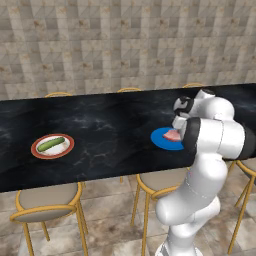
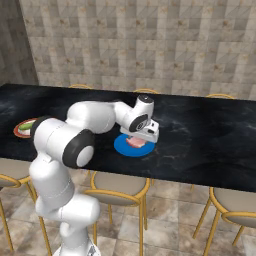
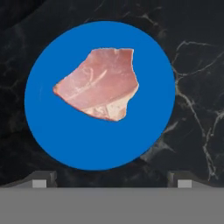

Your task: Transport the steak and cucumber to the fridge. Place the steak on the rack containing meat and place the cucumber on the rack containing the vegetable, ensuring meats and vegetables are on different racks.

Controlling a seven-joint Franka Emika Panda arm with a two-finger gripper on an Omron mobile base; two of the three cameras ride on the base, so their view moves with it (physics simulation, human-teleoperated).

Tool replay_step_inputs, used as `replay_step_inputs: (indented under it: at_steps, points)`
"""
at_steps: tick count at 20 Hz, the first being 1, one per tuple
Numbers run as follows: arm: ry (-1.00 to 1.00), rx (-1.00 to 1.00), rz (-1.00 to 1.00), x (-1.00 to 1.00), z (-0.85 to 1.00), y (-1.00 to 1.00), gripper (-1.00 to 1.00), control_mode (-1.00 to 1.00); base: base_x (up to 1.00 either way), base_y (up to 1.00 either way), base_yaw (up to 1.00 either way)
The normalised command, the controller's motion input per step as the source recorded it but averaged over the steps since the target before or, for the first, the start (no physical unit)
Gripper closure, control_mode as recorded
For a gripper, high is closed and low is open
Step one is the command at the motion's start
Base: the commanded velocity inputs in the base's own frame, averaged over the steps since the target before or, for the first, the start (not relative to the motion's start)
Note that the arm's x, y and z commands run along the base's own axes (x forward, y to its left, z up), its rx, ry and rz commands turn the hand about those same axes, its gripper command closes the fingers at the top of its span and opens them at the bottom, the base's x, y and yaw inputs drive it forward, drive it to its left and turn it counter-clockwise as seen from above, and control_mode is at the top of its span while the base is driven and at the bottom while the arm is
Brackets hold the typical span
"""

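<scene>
Stools [image 1: 45,202] line the counter's [image 1: 110,140] near edge. Open gripper [image 3: 109,179] hovers over the steak [image 3: 98,83], seemingly clear, on its blue plate [image 3: 57,131]; cucumber [image 1: 51,144] well apart.

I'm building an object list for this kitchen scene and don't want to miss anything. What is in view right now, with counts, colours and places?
steak: one, pink-red, on the blue plate
blue plate: one, round, on the counter below the gripper
cucumber: one, green, on the red-rimmed plate
red-rimmed plate: one, white centre, on the counter to the left of the blue plate
counter: one, black marbled, across the scene
stools: several, yellow frames with tan seats, on both sides of the counter
wall: beige tiles, behind the counter
gripper: one, dark tips, open, hovering over the steak
arm: one, white with dark joints, reaching over the counter
</scene>
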Motion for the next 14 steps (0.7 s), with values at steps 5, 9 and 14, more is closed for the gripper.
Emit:
replay_step_inputs:
  at_steps: [5,9,14]
  points:
    - [0.07,0.0,0.0,0.32,-0.15,0.0,-1.0,-1.0,0.0,0.0,0.0]
    - [0.06,0.0,0.0,0.31,-0.21,0.0,-1.0,-1.0,0.0,0.0,0.0]
    - [0.06,0.0,0.0,0.32,-0.28,0.0,-1.0,-1.0,0.0,0.0,0.0]
